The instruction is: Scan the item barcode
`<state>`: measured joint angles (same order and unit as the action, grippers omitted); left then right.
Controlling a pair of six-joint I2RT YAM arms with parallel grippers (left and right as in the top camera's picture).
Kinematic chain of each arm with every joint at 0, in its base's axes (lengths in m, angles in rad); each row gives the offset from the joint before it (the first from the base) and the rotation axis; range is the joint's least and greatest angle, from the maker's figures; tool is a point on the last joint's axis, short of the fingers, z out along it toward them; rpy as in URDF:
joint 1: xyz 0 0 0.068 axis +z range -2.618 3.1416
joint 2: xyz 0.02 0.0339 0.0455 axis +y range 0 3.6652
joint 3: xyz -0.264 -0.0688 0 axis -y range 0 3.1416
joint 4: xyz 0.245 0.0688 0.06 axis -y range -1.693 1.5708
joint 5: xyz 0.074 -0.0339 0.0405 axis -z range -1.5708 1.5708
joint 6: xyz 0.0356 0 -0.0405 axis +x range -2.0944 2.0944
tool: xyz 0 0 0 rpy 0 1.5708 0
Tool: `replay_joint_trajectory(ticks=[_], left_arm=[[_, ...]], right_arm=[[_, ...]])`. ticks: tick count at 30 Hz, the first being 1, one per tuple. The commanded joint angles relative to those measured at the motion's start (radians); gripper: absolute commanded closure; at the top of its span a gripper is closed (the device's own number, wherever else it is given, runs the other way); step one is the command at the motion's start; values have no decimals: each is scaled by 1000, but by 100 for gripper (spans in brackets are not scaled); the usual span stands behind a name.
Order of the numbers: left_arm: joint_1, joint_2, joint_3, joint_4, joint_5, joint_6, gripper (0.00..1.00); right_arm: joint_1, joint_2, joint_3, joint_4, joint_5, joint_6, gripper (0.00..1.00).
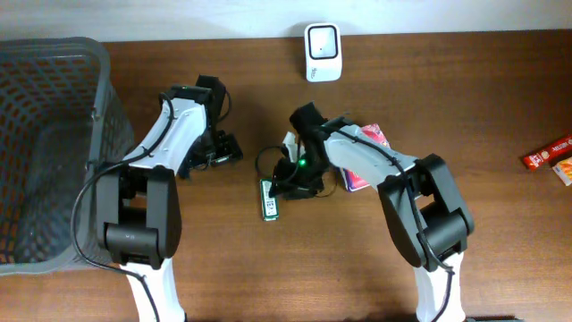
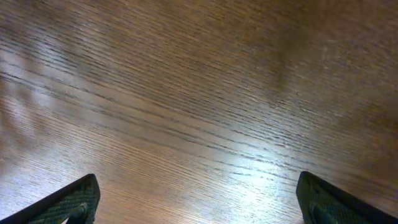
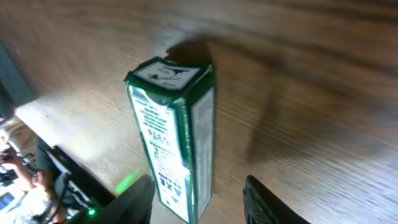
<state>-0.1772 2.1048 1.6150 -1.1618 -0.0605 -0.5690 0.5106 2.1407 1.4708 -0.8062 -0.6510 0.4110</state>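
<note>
Green box [image 1: 269, 199] on table — scanner [image 1: 322, 40] beyond, basket [image 1: 45, 134] left.

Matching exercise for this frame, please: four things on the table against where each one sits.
Things:
1 basket
2 scanner
3 green box
4 red packet

Places:
a right edge
b centre of the table
c left edge
d far edge, middle

Pairs: 1-c; 2-d; 3-b; 4-a
</note>
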Motion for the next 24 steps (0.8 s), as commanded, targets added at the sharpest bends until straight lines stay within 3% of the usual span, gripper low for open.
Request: replay_joint_trajectory(ticks=[1,8,10,11,17,19,21,24], left_arm=[[6,16,5,-5,-11,5,1],[6,16,5,-10,-11,5,1],[6,16,5,-10,-11,5,1],[6,16,5,-10,-11,5,1],[6,16,5,-10,-11,5,1],[6,16,5,-11,0,6,1],[3,16,5,-13,100,84,1],[-6,16,5,-10,103,89,1]], right_arm=[[45,13,-13,26,58,-8,55],[109,13,-13,71,167,24,70],[131,13,-13,82,196,29,81],[132,13,-13,82,223,36,94],[74,-20,-12,65,219,-10,96],[50,-55,4,22,278,-14,96],[-4,-93,61,-91,380,-37,96],[-23,-117,121,-215,561,-64,96]])
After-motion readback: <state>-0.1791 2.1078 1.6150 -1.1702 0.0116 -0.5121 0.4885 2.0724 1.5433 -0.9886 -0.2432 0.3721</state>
